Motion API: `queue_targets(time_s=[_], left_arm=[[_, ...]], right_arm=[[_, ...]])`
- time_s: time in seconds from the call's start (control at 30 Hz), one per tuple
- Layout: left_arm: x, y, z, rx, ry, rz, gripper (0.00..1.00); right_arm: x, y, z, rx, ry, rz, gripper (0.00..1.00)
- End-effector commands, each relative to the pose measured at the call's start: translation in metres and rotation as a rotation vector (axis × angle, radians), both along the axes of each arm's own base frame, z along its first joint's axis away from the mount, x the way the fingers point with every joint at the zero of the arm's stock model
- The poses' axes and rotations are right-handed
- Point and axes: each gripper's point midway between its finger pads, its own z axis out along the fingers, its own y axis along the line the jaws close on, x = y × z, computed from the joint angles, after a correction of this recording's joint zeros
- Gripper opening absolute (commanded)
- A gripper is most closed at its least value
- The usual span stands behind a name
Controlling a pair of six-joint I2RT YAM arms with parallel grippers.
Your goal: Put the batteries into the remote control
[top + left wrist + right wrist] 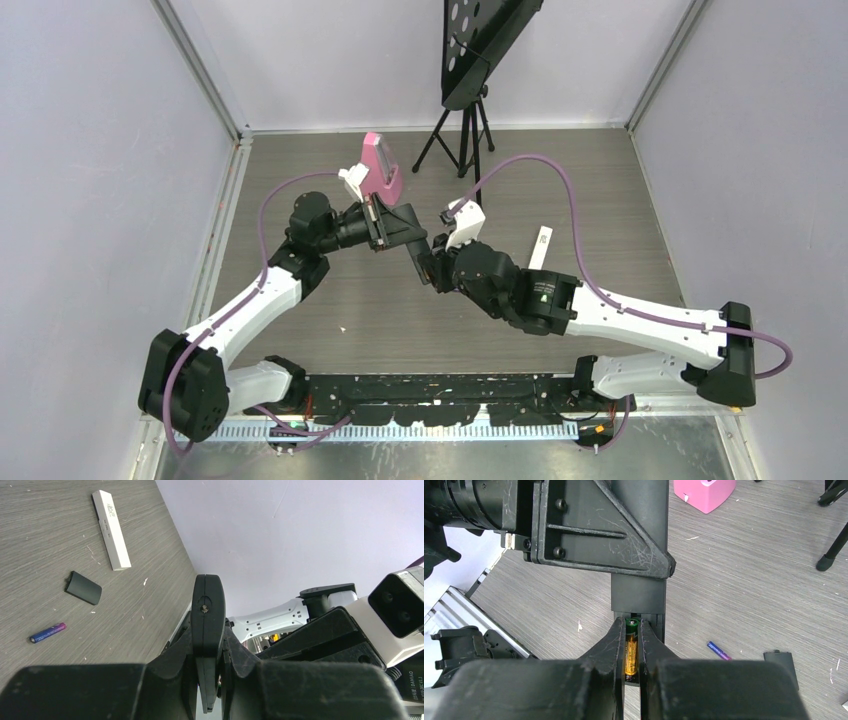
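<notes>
- Clamping the remote control (207,600) edge-on, the left claw (207,652) was closed tight on the black bar and held it off the tabletop (749,580), its open battery bay facing the right arm
- The right claw (631,630) was pinched almost shut on a gold battery (631,652) with a green tip, one finger on each flank of the cell
- That battery's long axis ran in line with the remote's length, and the cell lay right at the bay, straight ahead of the right claw; whether it was fully seated could not be told
- The next move likely called for a press along that shared axis
- A purple battery (719,650) lay on the tabletop just beside the back cover (780,662), apart from both claws, the right arm apparently nearer
</notes>
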Motion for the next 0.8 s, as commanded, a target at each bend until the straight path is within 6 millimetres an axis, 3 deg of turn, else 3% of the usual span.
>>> queue_targets(time_s=[0.0,0.23,0.77], left_arm=[[-0.003,0.002,0.04,-0.087,-0.099,0.003,0.0],[-0.004,0.003,0.048,-0.119,-0.087,0.014,0.0],[0.008,0.012,0.078,-0.251,0.027,0.116,0.0]], right_arm=[[-0.009,0.0,0.002,0.043,0.023,0.027,0.0],[-0.02,0.0,-0.008,0.053,0.044,0.081,0.04],[-0.022,-0.003,-0.069,-0.067,0.089,0.082,0.03]])
